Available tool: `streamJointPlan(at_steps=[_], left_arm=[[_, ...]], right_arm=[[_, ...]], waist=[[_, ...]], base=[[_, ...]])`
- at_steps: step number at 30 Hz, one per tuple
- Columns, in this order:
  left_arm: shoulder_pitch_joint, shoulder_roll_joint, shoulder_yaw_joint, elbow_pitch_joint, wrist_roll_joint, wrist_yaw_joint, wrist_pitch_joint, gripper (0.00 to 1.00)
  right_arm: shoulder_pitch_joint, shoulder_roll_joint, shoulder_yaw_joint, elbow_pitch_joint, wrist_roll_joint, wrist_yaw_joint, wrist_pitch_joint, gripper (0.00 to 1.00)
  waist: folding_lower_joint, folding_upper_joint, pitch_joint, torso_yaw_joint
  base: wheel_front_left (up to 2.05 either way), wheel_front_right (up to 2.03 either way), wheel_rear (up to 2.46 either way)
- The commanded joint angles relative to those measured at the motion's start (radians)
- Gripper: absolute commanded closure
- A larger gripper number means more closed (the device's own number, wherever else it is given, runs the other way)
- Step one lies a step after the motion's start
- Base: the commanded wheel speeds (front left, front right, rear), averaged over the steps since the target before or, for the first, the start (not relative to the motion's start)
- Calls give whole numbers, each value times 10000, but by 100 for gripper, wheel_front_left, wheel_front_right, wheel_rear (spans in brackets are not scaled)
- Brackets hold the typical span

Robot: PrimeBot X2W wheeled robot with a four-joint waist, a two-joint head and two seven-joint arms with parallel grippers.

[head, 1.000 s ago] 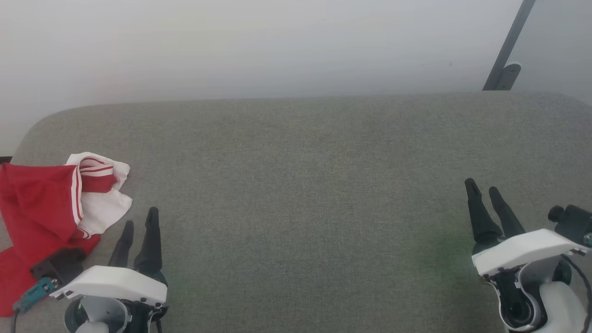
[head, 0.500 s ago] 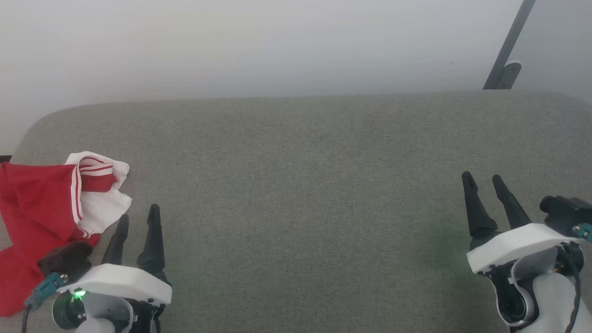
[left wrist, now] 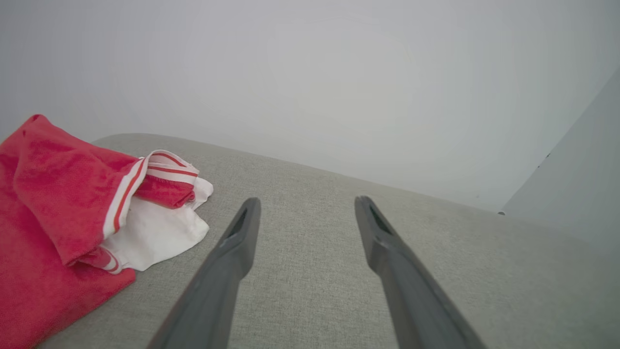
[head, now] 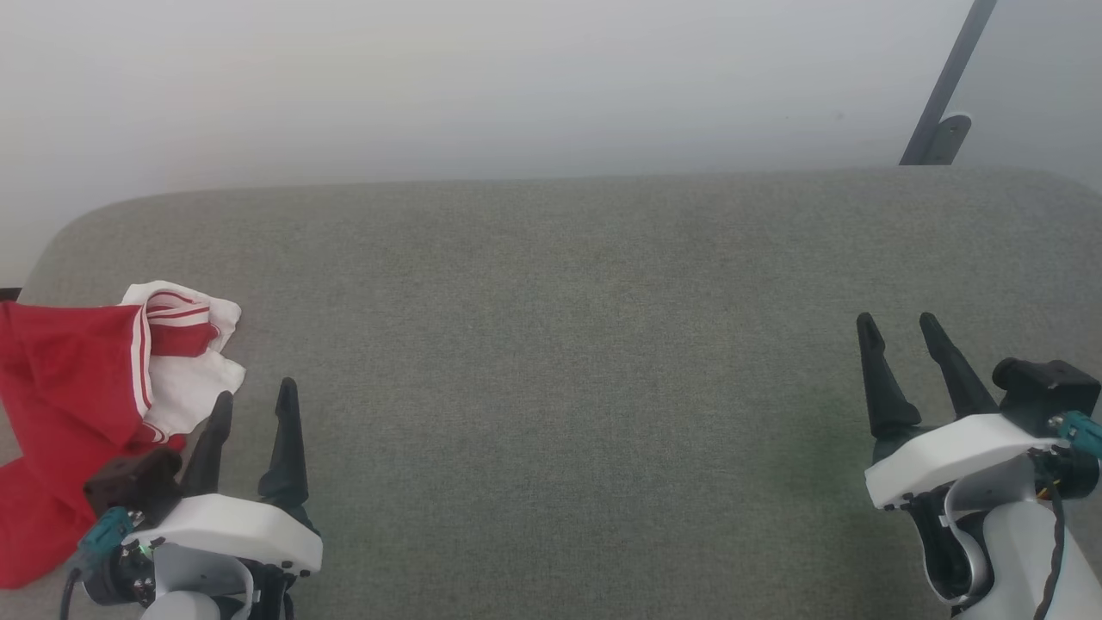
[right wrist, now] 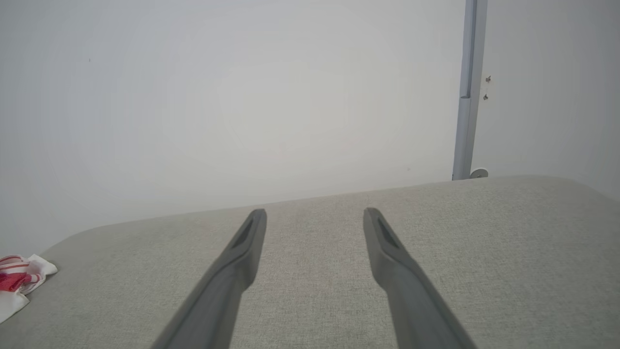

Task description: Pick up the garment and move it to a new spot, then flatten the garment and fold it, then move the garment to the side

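Observation:
The garment (head: 77,396) lies crumpled at the left edge of the grey padded surface (head: 560,344), red with white-and-red striped trim and its white inside showing. In the left wrist view the garment (left wrist: 63,213) sits left of the fingers. My left gripper (head: 256,396) is just right of the garment, apart from it, open and holding nothing. Far across at the lower right, my right gripper (head: 897,320) is also open and holds nothing. The left gripper (left wrist: 305,201) and right gripper (right wrist: 315,213) each show two spread fingers above bare fabric. A corner of the garment (right wrist: 17,283) shows at the far left.
A pale wall rises behind the grey surface. A dark slanted pole (head: 947,86) with a small bracket stands at the back right corner. The surface's far edge is rounded at the left (head: 69,232).
The left gripper's fingers have turned slightly toward the garment. The right gripper has risen a bit up the view and rotated. The garment lies unmoved.

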Motion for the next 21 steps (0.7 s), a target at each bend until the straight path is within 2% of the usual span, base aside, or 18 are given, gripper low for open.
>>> streamJointPlan(at_steps=[1,7,21], left_arm=[[-181,69,30,-68,361,-50,-112,0],[-191,25,161,-18,851,-87,-242,0],[-169,-154,498,243,1774,-533,-539,0]], right_arm=[[-199,-24,4,-67,-289,5,-137,0],[-248,60,-135,-51,-547,5,-269,0],[-302,99,-139,-14,-1029,5,-564,0]], waist=[[0,0,15,4],[0,0,22,11],[0,0,75,40]], base=[[0,0,0],[0,0,0],[0,0,0]])
